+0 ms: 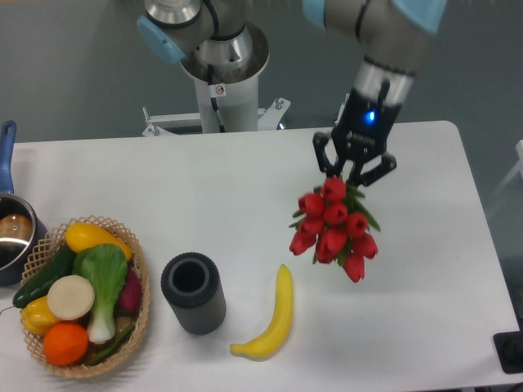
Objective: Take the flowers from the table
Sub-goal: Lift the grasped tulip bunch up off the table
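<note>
The flowers point(333, 229), a bunch of red tulip buds with green leaves, hang in the air above the white table point(229, 188), buds pointing down toward the camera. My gripper point(354, 169) is shut on the stems just above the buds; the stems themselves are hidden behind the fingers and wrist. The bunch is clear of the tabletop, right of centre.
A yellow banana point(270, 318) lies on the table below the bunch. A dark grey ribbed cylinder point(193, 292) stands to its left. A wicker basket point(139, 314) of vegetables and fruit sits at the front left, with a pot point(15, 233) behind it.
</note>
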Available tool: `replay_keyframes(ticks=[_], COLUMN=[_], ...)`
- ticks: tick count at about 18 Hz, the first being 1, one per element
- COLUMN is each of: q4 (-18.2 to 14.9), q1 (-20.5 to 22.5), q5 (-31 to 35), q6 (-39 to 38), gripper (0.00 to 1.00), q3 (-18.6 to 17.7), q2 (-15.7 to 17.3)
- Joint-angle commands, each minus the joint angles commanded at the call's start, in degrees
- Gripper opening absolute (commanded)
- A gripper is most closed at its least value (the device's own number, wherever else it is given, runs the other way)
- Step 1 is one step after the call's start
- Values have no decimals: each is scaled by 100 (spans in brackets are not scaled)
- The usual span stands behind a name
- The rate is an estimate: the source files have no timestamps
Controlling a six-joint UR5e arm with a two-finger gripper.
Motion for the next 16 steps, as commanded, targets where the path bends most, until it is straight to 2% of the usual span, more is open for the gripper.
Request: replay_keyframes(ticks=[6,8,10,12,16], q4=[536,641,913,967,976], q1=[-62,-140,-254,-334,-343], q5=[-1257,-1591,-1733,-1733,-1733], q6=[-71,-36,-70,-219,-290], gripper=[25,25,25,25,25], q3=[80,115,133,247,256], q2=[-70,-192,-325,-404,-413])
